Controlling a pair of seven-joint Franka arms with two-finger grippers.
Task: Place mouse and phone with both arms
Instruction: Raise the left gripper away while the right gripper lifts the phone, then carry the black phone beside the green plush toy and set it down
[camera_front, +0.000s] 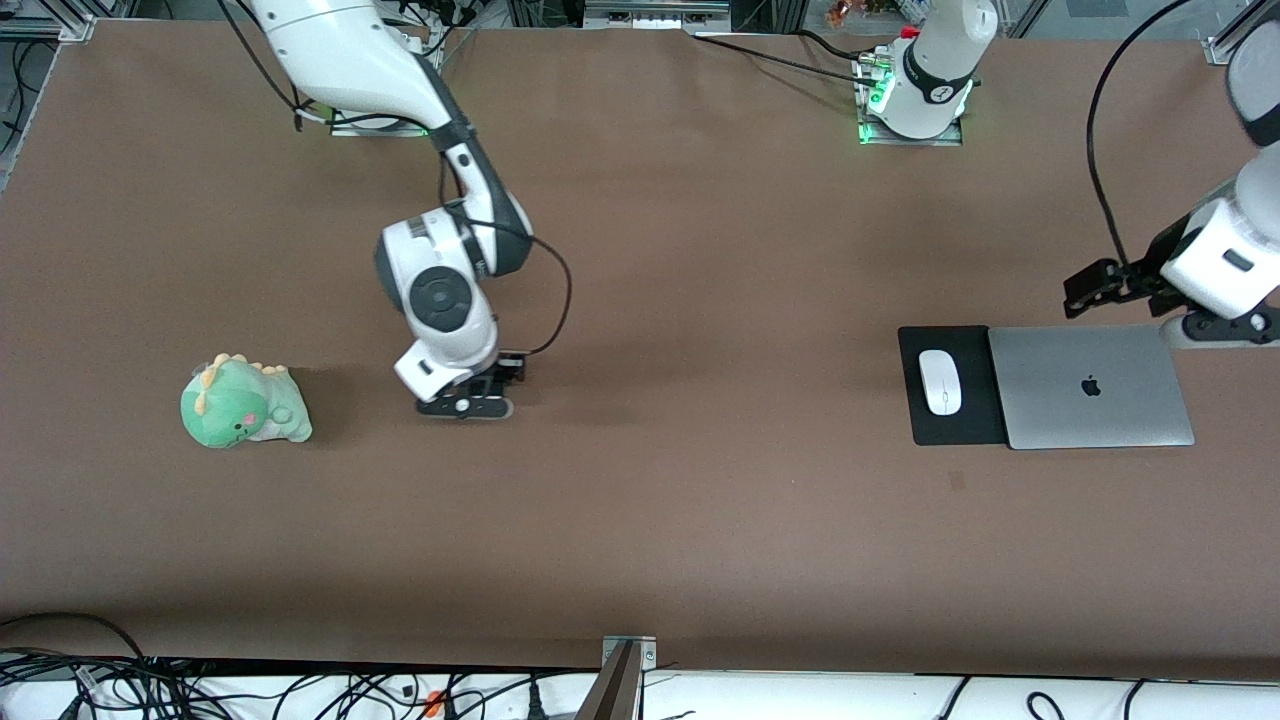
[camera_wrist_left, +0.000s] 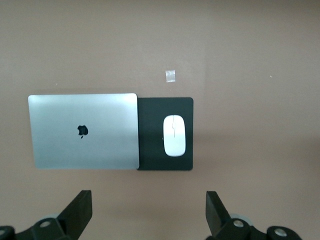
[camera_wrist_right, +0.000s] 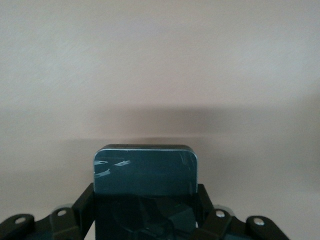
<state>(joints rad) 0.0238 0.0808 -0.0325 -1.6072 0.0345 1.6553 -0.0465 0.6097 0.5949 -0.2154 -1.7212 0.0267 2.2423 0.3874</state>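
Note:
The black phone (camera_wrist_right: 146, 170) sits between the fingers of my right gripper (camera_wrist_right: 146, 200), which is shut on its two long edges. In the front view that gripper (camera_front: 465, 405) is low above the table surface near the table's middle and covers the phone. The white mouse (camera_front: 940, 381) (camera_wrist_left: 174, 135) lies on the black mouse pad (camera_front: 955, 430) toward the left arm's end. My left gripper (camera_front: 1078, 293) (camera_wrist_left: 148, 210) hangs open with nothing between its fingers, over bare table just off the pad and laptop.
A closed silver laptop (camera_front: 1090, 385) (camera_wrist_left: 82, 131) lies against the mouse pad (camera_wrist_left: 150, 150). A green plush dinosaur (camera_front: 243, 403) sits toward the right arm's end, beside the right gripper. A small tape mark (camera_wrist_left: 171, 75) is on the table near the pad.

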